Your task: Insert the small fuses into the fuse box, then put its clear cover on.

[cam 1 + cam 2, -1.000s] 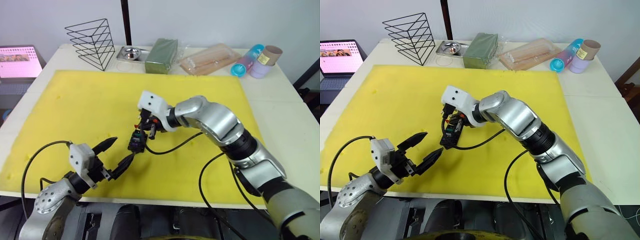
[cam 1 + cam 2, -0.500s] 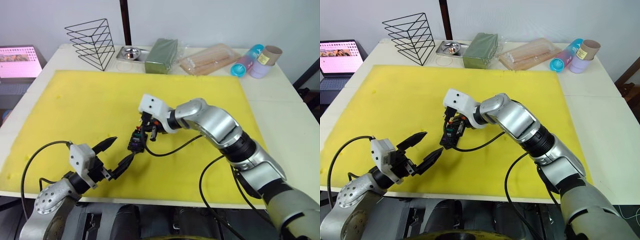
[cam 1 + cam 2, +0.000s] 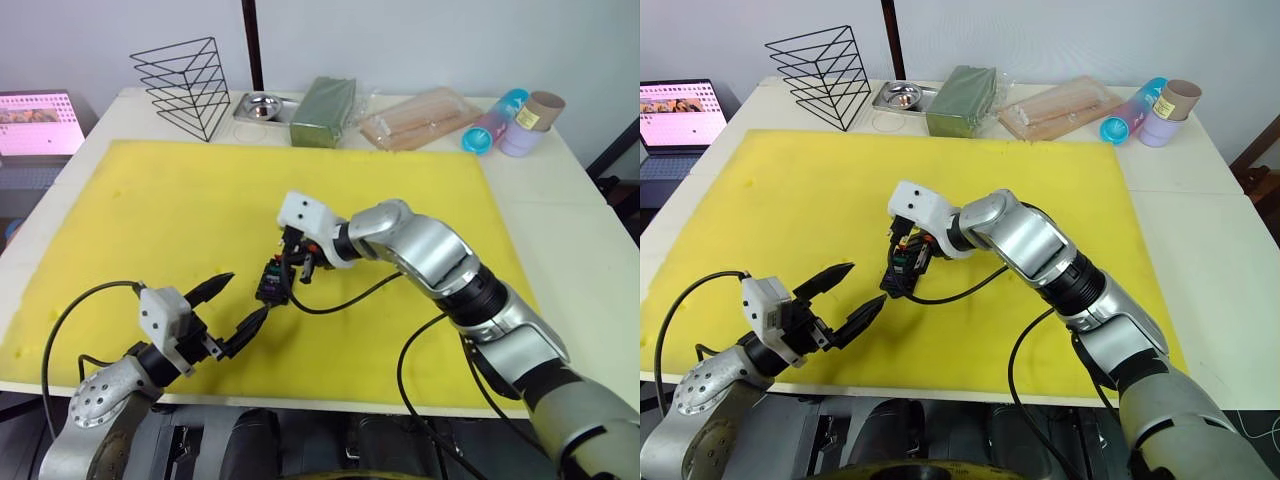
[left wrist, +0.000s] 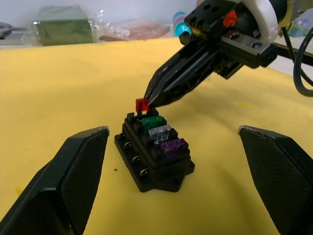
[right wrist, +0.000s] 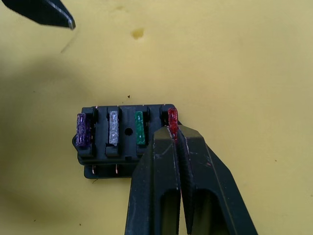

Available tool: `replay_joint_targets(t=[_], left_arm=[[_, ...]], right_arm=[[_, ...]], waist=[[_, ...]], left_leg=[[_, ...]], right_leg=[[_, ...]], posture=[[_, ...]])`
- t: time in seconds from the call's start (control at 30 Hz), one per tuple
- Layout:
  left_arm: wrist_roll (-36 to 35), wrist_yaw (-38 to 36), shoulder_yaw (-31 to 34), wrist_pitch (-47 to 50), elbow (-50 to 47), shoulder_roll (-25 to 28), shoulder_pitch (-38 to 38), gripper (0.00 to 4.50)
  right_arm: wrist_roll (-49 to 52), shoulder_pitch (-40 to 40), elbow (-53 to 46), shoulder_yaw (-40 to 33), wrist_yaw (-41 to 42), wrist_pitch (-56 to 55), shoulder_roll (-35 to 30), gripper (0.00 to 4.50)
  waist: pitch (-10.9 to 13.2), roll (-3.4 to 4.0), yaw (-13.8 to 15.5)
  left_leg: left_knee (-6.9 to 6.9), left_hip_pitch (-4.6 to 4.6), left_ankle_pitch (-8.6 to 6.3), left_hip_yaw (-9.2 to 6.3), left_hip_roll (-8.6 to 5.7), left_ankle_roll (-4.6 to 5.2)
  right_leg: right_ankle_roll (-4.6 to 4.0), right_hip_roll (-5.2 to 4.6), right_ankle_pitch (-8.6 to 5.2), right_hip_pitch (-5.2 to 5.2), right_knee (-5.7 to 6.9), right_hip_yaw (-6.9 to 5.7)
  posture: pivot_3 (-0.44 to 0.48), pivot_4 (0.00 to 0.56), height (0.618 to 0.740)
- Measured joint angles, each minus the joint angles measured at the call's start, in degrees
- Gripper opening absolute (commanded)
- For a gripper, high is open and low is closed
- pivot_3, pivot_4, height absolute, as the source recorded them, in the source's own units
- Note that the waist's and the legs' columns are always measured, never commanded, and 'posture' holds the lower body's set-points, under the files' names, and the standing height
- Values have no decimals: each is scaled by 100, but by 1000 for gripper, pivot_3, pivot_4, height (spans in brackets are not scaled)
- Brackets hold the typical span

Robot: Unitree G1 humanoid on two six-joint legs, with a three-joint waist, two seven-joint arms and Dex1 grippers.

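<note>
Now the red fuse (image 4: pixel 142 104) hangs just above the last free slot at one end of the fuse box (image 4: pixel 154 155), pinched by its tip in the right gripper (image 4: pixel 149 103) so the blades can drop straight in. Green, pale and purple already sit in their slots, with the box mid-way across the yellow foam mat (image 3: pixel 180 200). The left gripper (image 3: pixel 240 306) waits just beside it, jaws spread and holding nothing, probably ready to steady it.

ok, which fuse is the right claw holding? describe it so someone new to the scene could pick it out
Start at the yellow foam mat, then find the small black fuse box near its middle, beside the right claw. Three fuses, green, pale and purple, sit in a row of slots. The one meant is the red fuse, pinched at the claw's tips over the end slot.
</note>
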Motion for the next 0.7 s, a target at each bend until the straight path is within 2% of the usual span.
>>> replay_joint_targets(t=[0.7], left_arm=[[38,71,-2,1,0,0,-50,4500]], right_arm=[[-256,51,74,80,29,-74,136,19]], waist=[[0,0,-10]], left_leg=[[0,1,0,0,0,0]], right_leg=[[0,1,0,0,1,0]], posture=[[0,150,740]])
